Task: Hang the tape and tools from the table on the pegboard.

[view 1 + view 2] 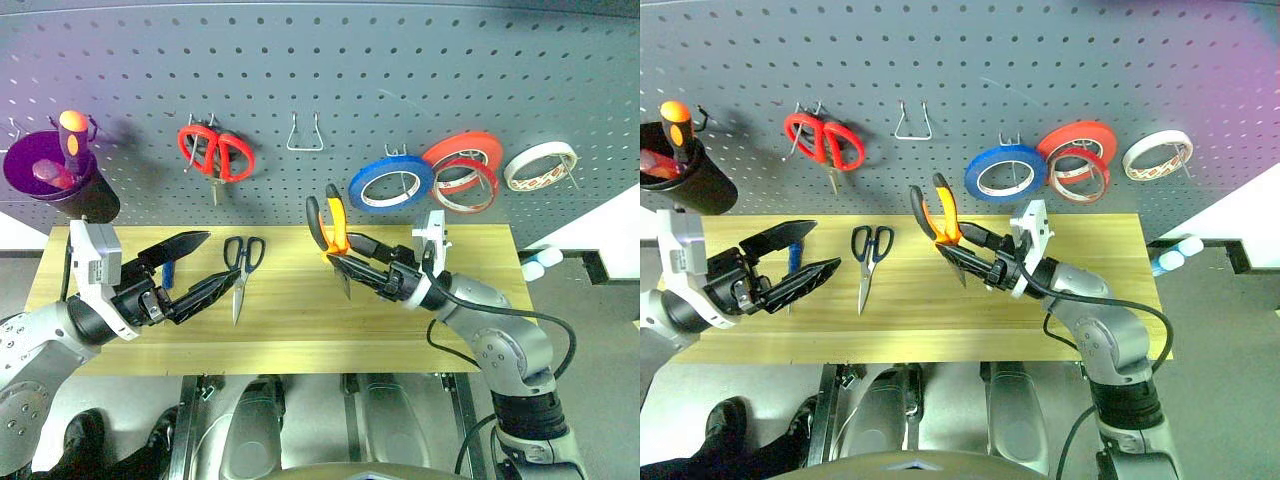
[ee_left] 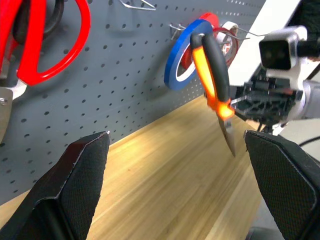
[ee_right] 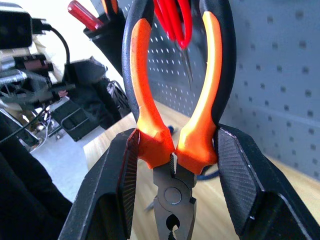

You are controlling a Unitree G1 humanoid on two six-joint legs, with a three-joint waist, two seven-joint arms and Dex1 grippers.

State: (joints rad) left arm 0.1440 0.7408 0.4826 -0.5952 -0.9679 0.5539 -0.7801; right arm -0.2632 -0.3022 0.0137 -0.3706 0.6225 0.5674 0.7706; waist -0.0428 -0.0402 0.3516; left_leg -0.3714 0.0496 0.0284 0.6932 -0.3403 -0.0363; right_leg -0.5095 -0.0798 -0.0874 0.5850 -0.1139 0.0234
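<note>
Above the worktop (image 1: 300, 320), the pliers (image 1: 333, 232) are clamped by the right end effector (image 1: 350, 262), handles up, near the pegboard (image 1: 320, 80). Left end effector (image 1: 205, 265) is held apart, empty.

Two pairs of scissors show: red-handled scissors (image 1: 217, 152) on the pegboard (image 1: 330, 70) and black-handled scissors (image 1: 241, 268) on the table (image 1: 300, 320). There are four tape rolls: one blue tape (image 1: 391, 184), two red-orange rolls (image 1: 463, 170) and one white roll (image 1: 541, 165). One pair of pliers (image 1: 333, 228), one blue-handled screwdriver (image 1: 168, 272) and one empty wire hook (image 1: 304, 133) also show.

L hand (image 1: 196, 268) open — R hand (image 1: 352, 262) clamped.
</note>
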